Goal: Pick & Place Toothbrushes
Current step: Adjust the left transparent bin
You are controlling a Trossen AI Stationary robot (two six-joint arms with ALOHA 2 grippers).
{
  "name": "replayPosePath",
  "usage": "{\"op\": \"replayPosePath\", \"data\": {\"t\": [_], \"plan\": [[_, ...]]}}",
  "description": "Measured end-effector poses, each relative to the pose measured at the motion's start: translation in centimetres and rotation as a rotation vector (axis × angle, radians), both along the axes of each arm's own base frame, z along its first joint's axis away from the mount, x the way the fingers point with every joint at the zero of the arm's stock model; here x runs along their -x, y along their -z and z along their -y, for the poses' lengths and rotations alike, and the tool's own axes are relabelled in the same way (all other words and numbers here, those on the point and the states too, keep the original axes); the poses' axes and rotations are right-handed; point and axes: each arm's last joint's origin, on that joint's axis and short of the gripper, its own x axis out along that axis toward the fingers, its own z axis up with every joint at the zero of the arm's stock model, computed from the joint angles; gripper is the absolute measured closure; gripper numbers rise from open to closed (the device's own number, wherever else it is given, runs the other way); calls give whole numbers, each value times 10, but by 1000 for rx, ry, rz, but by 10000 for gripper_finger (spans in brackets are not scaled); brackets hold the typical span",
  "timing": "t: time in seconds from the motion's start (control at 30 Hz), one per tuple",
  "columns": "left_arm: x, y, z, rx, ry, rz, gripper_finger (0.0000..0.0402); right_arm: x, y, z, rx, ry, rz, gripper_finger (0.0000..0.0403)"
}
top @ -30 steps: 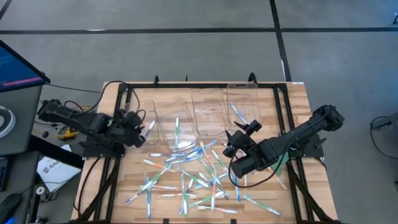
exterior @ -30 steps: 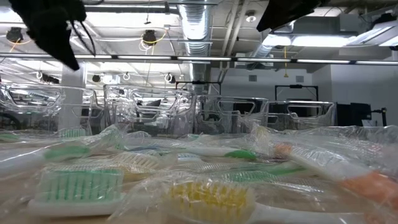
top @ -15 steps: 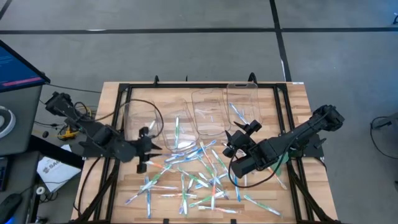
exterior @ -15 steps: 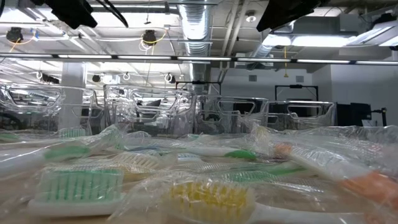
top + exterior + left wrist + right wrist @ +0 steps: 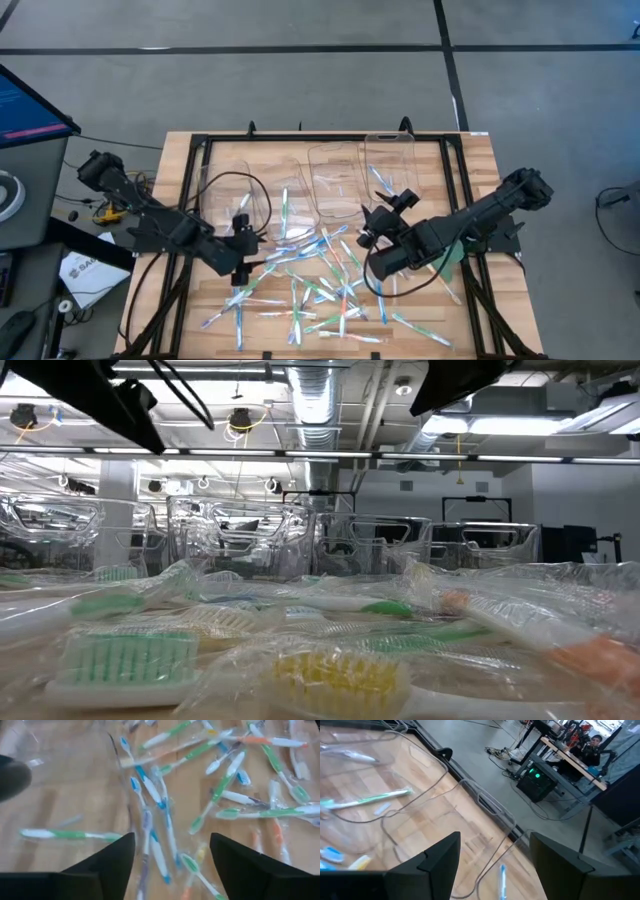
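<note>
Many toothbrushes in clear wrappers lie scattered on the wooden table; they also fill the low view. My left gripper hangs open above the left part of this pile. In the left wrist view its fingers stand apart over blue and green toothbrushes, with nothing between them. My right gripper is open above the pile's far right part, next to the clear bins, and holds nothing.
Several clear bins stand in a row at the far side. One holds a green and white toothbrush, and the rightmost a blue one. A black frame runs round the tabletop. Cables and a monitor lie off the left edge.
My left gripper has moved from beside the leftmost bin toward the table's near edge and a little to the right. It now hangs over the left part of the toothbrush pile.
</note>
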Motion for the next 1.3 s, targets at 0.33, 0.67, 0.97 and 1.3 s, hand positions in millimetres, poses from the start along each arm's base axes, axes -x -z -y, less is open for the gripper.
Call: {"op": "replayPosePath", "data": {"t": [0.33, 0.67, 0.97, 1.3], "plan": [[17, 35, 9, 58, 128, -169, 133, -10, 1, 12, -80, -4, -46, 171], [35, 73, -3, -22, 129, -284, 133, -10, 2, 12, -109, -13, -60, 171], [36, 77, -1, 3, 146, -251, 133, -13, 1, 12, -110, -23, -46, 171], [35, 76, -1, -54, 169, -229, 133, -14, 1, 11, -120, -42, -56, 171]]}}
